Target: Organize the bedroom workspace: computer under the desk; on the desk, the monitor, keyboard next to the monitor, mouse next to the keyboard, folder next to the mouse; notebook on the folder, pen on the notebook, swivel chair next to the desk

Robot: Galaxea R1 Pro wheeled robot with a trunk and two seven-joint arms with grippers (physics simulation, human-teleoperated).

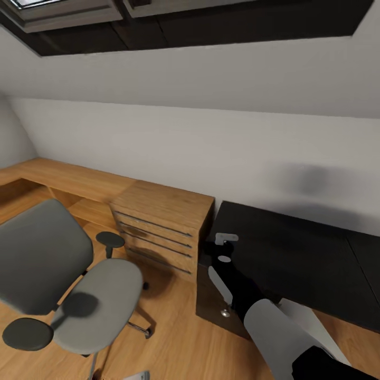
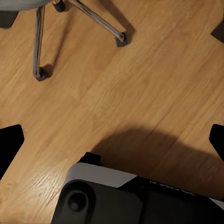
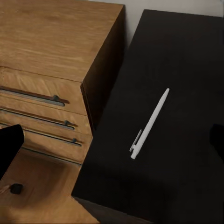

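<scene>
The pen (image 3: 150, 123), thin and white, lies flat on the black top of the desk (image 3: 186, 70), near the desk's end that abuts the light wooden chest (image 3: 51, 51); nothing touches it. In the right wrist view the right gripper's fingers (image 3: 9, 147) appear as dark tips at opposite edges of the picture, spread wide apart, with the pen between them and below, not gripped. In the head view the right gripper (image 1: 226, 248) hangs over that same end of the desk (image 1: 295, 258), its arm reaching in from the lower right. The chest (image 1: 161, 221) stands beside the desk, touching or nearly so (its drawers carry long bar handles). Left of the chest stands the swivel chair (image 1: 63, 279), grey seat bare, black armrests either side, on the wooden floor (image 1: 174, 343), apart from the desk. The left wrist view looks down at the floor (image 2: 140, 84) with the chair's chrome legs and casters (image 2: 119, 37); the left gripper's fingers (image 2: 9, 144) are spread open and hold nothing.
</scene>
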